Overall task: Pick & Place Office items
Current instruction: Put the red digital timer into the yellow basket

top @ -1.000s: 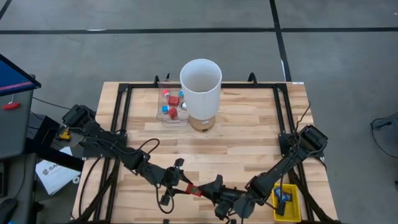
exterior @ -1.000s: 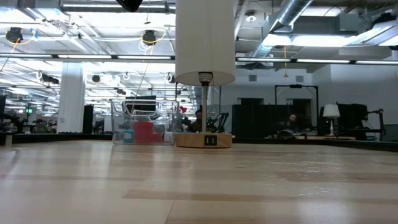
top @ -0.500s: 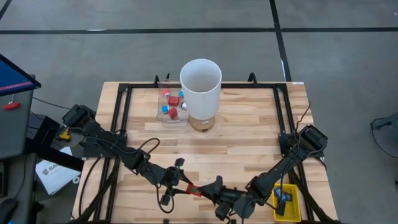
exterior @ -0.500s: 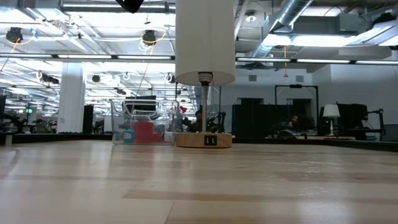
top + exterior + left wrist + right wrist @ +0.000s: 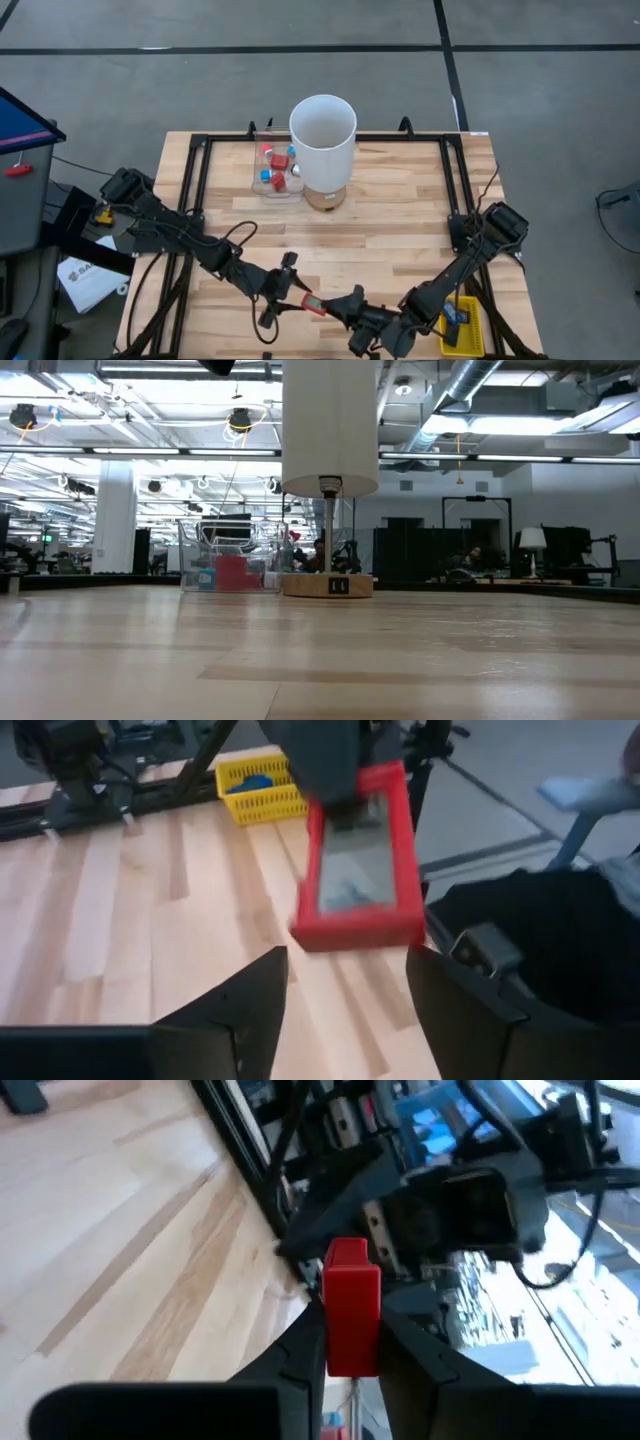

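Observation:
A flat red rectangular piece with a grey centre [image 5: 355,910] [image 5: 308,303] hangs near the table's near edge, between my two grippers. My right gripper [image 5: 350,1330] [image 5: 338,306] is shut on it. My left gripper [image 5: 345,960] [image 5: 290,292] is open. Its fingers stand apart just short of the piece's free end and do not touch it. More red and blue pieces lie in a clear tray [image 5: 275,170] [image 5: 230,570] at the far side. My right gripper pinches the red piece between its two fingers [image 5: 300,1345] at the end farthest from my left gripper [image 5: 345,795]. The fingers come roughly level from the table's right side, along the piece. The piece sticks out ahead of them, off the table, its free end [image 5: 355,935] toward my left gripper.
A tall white cylinder [image 5: 322,140] on a wooden base [image 5: 328,585] stands beside the clear tray. A small yellow mesh basket [image 5: 462,325] [image 5: 255,785] with a blue piece inside sits at the near right corner. A black frame [image 5: 200,170] rims the table. Bare wood lies mid-table.
My right arm has shifted a little toward the table's right edge, taking the red piece with it. My left arm has kept its place.

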Controlling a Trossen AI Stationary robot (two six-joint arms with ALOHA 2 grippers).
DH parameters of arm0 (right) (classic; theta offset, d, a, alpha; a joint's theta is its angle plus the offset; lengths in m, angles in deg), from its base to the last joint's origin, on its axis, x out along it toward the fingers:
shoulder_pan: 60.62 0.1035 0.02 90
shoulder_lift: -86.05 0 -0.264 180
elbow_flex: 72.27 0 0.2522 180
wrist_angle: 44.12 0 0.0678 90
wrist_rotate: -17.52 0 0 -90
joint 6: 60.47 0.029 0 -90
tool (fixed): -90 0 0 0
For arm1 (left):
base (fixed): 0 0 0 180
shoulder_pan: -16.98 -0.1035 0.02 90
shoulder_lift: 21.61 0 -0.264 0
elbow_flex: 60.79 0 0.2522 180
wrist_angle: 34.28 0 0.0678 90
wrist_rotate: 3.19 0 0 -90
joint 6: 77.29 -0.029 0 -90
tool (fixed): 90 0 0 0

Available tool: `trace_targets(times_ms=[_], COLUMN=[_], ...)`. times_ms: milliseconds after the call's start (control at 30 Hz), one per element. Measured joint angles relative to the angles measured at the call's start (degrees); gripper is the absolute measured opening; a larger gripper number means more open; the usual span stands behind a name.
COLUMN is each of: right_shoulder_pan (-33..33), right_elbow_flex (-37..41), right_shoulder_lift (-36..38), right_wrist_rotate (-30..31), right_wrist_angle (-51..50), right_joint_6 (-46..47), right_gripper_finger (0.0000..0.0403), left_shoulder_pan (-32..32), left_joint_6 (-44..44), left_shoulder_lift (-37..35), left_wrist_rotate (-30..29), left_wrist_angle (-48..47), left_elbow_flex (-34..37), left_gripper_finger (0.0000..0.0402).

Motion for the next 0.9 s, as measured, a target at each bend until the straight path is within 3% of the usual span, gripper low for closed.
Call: trace_targets(times_ms=[233, 367, 467, 600, 733, 900], right_shoulder_pan=[2.2, 4.1, 5.5, 7.5, 9.6, 10.4], right_elbow_flex=[0.0, 0.0, 0.0, 0.1, 0.1, 0.1], right_shoulder_lift=[0.0, 0.1, 1.1, 3.7, 7.8, 11.1], right_wrist_rotate=[6.1, 10.0, 10.3, 11.4, 12.7, 8.0], right_wrist_angle=[-6.5, -15.7, -26.3, -43.3, -55.4, -62.7], right_joint_6=[6.1, 16.1, 30.6, 54.5, 75.5, 89.1], right_gripper_finger=[0.0063, 0.0062, 0.0062, 0.0062, 0.0062, 0.0061], left_shoulder_pan=[0.3, 1.8, 3.1, 4.8, 7.0, 7.2], left_joint_6=[-4.7, -3.6, 2.4, 12.4, 17.4, 19.6], left_shoulder_lift=[-1.4, -4.2, -5.9, -7.9, -11.6, -17.7], left_wrist_rotate=[-1.0, -11.5, -19.7, -23.5, -26.4, -28.2], left_wrist_angle=[-0.5, -9.3, -20.1, -30.2, -29.3, -15.6], left_elbow_flex=[0.0, 0.0, 0.1, 0.9, 7.0, 19.2], left_gripper_finger=[0.0232, 0.0238, 0.0236, 0.0233, 0.0232, 0.0232])
